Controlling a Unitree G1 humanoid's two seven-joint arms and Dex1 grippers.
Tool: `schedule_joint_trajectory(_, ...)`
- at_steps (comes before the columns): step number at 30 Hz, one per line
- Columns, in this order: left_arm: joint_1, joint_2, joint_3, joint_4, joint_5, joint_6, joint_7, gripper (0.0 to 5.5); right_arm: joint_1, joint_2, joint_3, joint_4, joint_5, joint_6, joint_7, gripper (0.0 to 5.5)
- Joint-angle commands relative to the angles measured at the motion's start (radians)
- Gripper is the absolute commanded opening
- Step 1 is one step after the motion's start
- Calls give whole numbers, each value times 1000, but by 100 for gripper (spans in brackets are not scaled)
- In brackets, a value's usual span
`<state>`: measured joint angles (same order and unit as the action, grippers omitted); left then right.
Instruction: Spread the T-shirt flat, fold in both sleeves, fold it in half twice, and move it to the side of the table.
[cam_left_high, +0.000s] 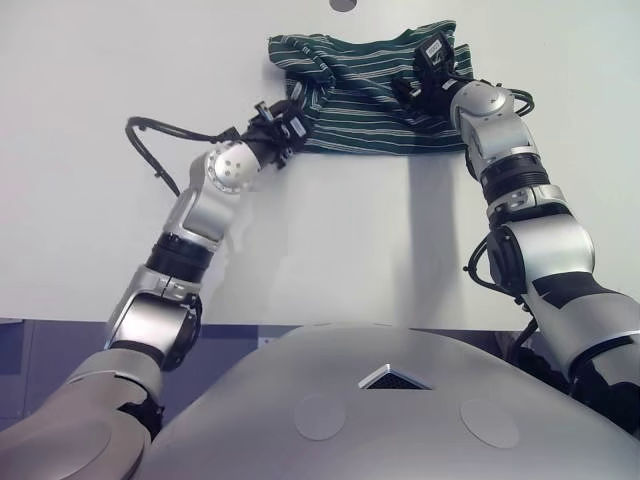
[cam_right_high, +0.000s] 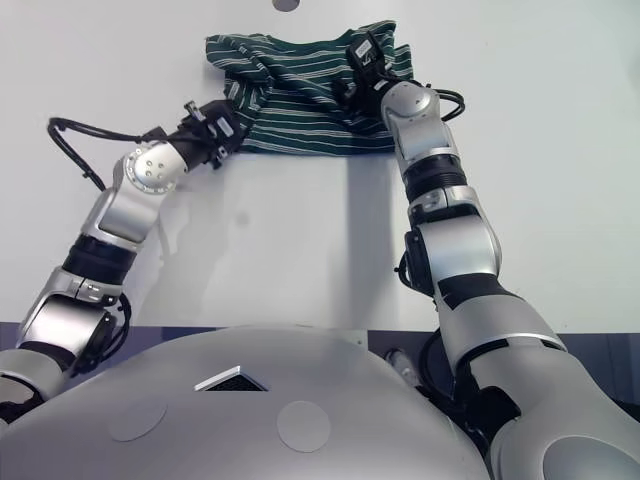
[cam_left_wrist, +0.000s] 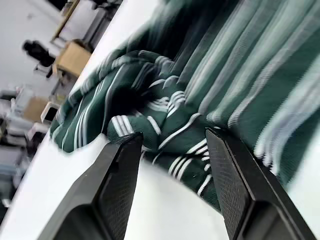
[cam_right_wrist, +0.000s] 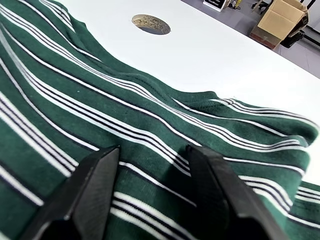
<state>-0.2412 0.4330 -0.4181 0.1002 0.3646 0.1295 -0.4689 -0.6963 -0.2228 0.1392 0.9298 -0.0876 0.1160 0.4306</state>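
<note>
Head view: striped T-shirt (cam_left_high: 365, 95) bunched far out on the table (cam_left_high: 100, 230), left end effector (cam_left_high: 283, 130) at its near-left corner, right end effector (cam_left_high: 432, 58) on its right side. Left wrist: fingers (cam_left_wrist: 117, 170) parted, empty, cloth just beyond. Right wrist: fingers (cam_right_wrist: 95, 180) parted over fabric, holding nothing.

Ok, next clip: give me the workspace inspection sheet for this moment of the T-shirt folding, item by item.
Surface: white table, with a round hole beyond the shirt.
Job's things: green striped T-shirt on the far part of the table, rumpled, bunched at its left end, not spread flat.
Clutter: nothing seen.
Claws: left claw open at the shirt's bunched left edge; right claw open over the shirt's right part.
Cables: black cable loops over the table from the left wrist; second cable loops at the right wrist.
Surroundings: cardboard box on the floor beyond the table.
</note>
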Motion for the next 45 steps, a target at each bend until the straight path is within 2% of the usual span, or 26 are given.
schedule_joint_trajectory(1,110,116,-80,-26,36,29,-160,231,22,-29,15,31,-37,35,-15,246)
schedule_joint_trajectory(5,213,256,-135,-195,14,63,-344,231,27,-50,26,38,-50,25,-24,246)
schedule_joint_trajectory(7,252,285,-145,-276,-20,84,-406,231,39,-77,54,45,-85,-10,-14,246)
schedule_joint_trajectory(9,264,247,-127,-320,-55,118,-385,231,48,-96,67,44,-93,-57,20,246)
schedule_joint_trajectory(11,244,158,-79,-336,-77,170,-290,231,57,-99,41,8,-45,-112,86,246)
schedule_joint_trajectory(15,189,-20,93,-486,-152,325,-123,231,56,-165,-52,-154,53,-178,179,246)
schedule_joint_trajectory(17,181,-43,133,-608,-213,426,-144,231,64,-208,-84,-270,97,-178,241,246)
schedule_joint_trajectory(21,159,9,182,-869,-381,624,-256,231,47,-292,-93,-509,135,-84,348,246)
schedule_joint_trajectory(23,32,-76,275,-853,-400,673,-154,231,82,-276,-54,-670,150,25,366,246)
schedule_joint_trajectory(25,-113,-203,389,-783,-407,594,18,231,184,-224,36,-898,154,154,357,246)
schedule_joint_trajectory(27,-191,-315,452,-751,-428,490,148,231,286,-196,142,-1065,125,259,337,246)
schedule_joint_trajectory(30,-183,-404,438,-743,-447,378,232,231,394,-209,307,-1120,0,331,300,246)
schedule_joint_trajectory(34,-128,-424,407,-719,-436,273,269,231,437,-261,478,-988,-168,301,310,246)
schedule_joint_trajectory(37,-114,-423,404,-688,-426,205,293,231,443,-373,563,-966,-250,213,410,246)
schedule_joint_trajectory(39,-99,-417,394,-673,-421,168,298,231,434,-522,575,-978,-252,74,546,246)
schedule_joint_trajectory(42,-70,-397,359,-651,-422,134,269,231,396,-756,540,-934,-217,-185,746,246)
schedule_joint_trajectory(45,-40,-368,302,-618,-402,93,241,231,377,-892,498,-840,-156,-410,875,246)
